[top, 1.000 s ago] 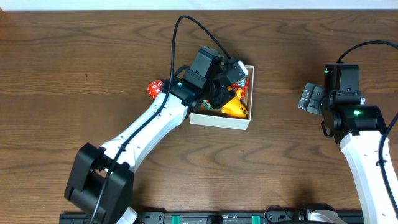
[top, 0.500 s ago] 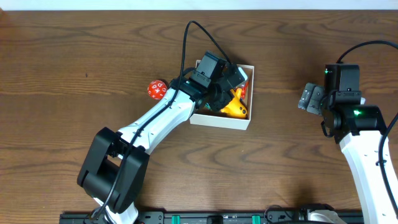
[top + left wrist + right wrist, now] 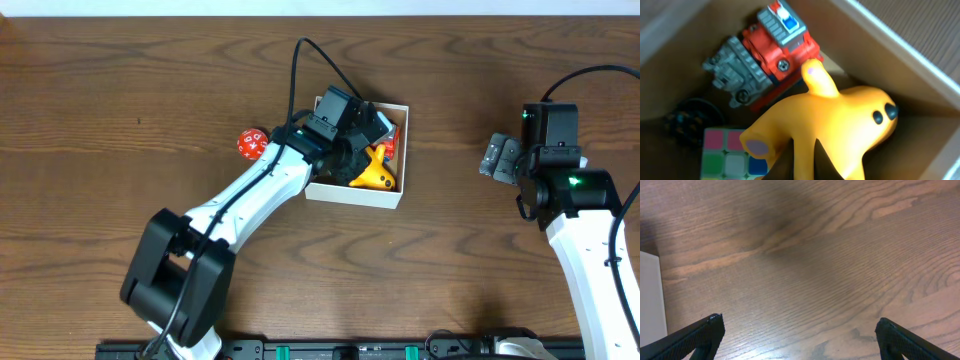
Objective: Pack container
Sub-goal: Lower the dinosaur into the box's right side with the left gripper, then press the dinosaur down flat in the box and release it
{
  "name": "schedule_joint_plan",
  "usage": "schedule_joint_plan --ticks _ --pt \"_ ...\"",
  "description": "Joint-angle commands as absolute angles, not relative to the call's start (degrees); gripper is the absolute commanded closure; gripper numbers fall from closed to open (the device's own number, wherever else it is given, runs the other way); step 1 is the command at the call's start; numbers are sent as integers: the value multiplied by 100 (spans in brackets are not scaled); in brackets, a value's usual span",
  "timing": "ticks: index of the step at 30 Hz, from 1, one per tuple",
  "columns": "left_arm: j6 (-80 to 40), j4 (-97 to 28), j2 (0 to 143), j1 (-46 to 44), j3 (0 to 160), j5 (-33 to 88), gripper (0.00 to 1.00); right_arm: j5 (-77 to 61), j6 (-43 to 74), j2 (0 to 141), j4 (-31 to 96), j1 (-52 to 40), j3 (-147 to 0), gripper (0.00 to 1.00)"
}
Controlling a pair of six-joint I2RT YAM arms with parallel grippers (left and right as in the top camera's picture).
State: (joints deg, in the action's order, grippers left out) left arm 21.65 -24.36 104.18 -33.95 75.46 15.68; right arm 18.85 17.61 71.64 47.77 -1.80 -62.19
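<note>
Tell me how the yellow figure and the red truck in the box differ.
The yellow figure is smooth, rounded and yellow with two dark eyes; the red truck is boxy, red with grey parts. The figure looms larger in the left wrist view than the truck. Both lie inside the container.

The wooden table (image 3: 100, 100) carries the white container (image 3: 355, 193) and, just beside it, a red die (image 3: 249, 143).

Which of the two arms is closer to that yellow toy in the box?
Left. The left gripper hangs over the container, right beside the yellow toy; the right gripper hovers over the table, well off to the container's right.
</note>
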Motion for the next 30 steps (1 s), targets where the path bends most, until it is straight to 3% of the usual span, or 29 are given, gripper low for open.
schedule_joint_plan --ticks 1,9,17,21,30 --pt "1940 -2412 9920 -3395 7564 1542 94 1903 1841 7168 4779 -145 -6243 1" --pt "1330 -2233 9461 -3395 7564 1544 94 1903 1841 7168 4779 -148 -6243 1" --pt "-768 -1815 9474 -3395 7561 1518 94 1903 1841 7170 4779 -148 -6243 1" --pt "-1844 -1850 9474 -3395 7553 808 94 1903 1841 7170 4779 -148 -6243 1" --pt "-2329 -2180 9526 -3411 7516 679 94 1903 1841 7168 4779 -148 -6243 1"
